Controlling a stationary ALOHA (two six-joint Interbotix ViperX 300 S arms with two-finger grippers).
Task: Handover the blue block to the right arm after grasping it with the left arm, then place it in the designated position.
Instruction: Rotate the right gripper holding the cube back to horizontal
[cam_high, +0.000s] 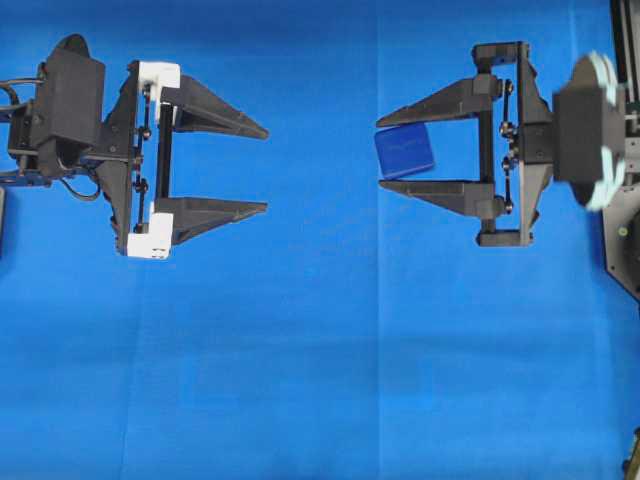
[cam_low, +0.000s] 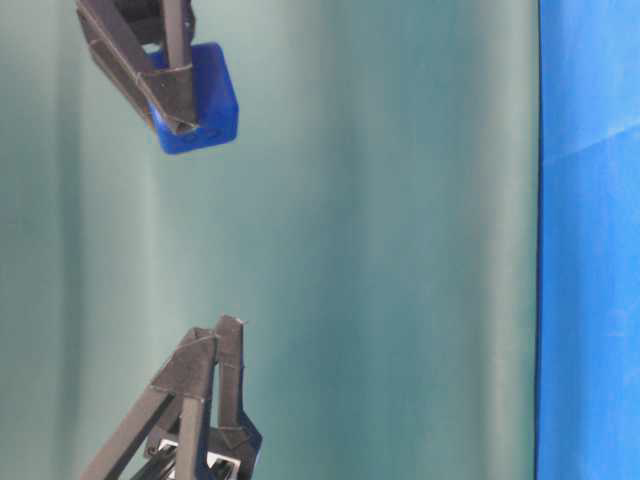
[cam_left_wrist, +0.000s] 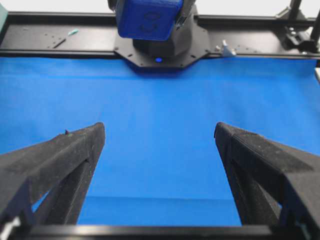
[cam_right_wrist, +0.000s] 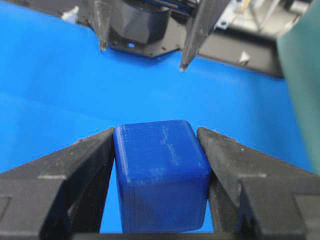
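Overhead, two black robot arms are recorded facing each other, well apart, above a bright blue cloth (cam_high: 320, 380). Left arm: the black gripper with white plastic frame pieces (cam_high: 266, 168) is held level, its two pointed fingers aimed toward the middle of the view and spread wide, with nothing seen between them; the same spread is confirmed in the left wrist view (cam_left_wrist: 160, 136), where only cloth is seen between the fingertips. Right arm: the black gripper with a pale teal-rimmed body (cam_high: 378, 151) is held level and pointed back at the left one, its fingers closed against a small dark-blue cube with rounded edges (cam_high: 404, 154). The cube is gripped near the fingertips, touched on two opposite faces, as shown in the right wrist view (cam_right_wrist: 161, 175), and is seen lifted clear in the table-level view (cam_low: 195, 100). No long axis can be assigned, the sides appearing about equal; the cube is slightly rotated against the fingers overhead. Faint raised marks are noted on its upper face.
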